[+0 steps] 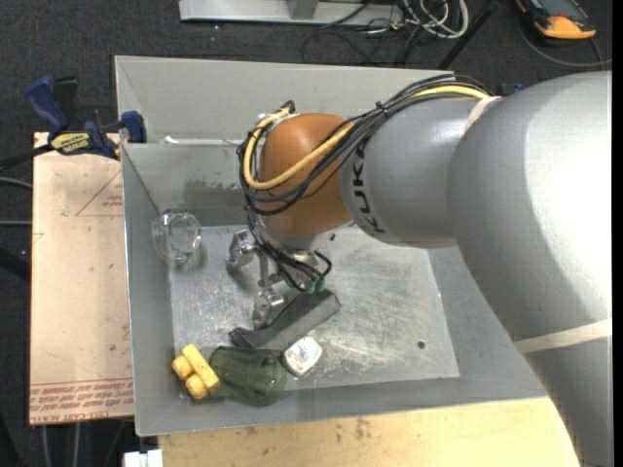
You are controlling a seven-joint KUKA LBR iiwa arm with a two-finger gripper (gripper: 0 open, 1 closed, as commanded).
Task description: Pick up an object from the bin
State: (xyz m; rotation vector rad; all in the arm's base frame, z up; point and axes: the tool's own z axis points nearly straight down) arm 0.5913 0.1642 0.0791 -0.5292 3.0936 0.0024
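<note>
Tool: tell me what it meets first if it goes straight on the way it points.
Most likely the dark grey flat bar lying right under the tool, though depth is unclear.

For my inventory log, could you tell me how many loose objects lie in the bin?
5: clear cup at left; dark bar by the gripper; yellow piece, green lump, white piece near the front wall. The arm may hide others.

Dark grey carpet floor (pixel 58 27) all round, light flat and even. Top edge: pale grey metal stand base (pixel 282 3), cable tangle (pixel 433 8) just right of it, orange-and-black device (pixel 555 13) in the top-right corner
</note>
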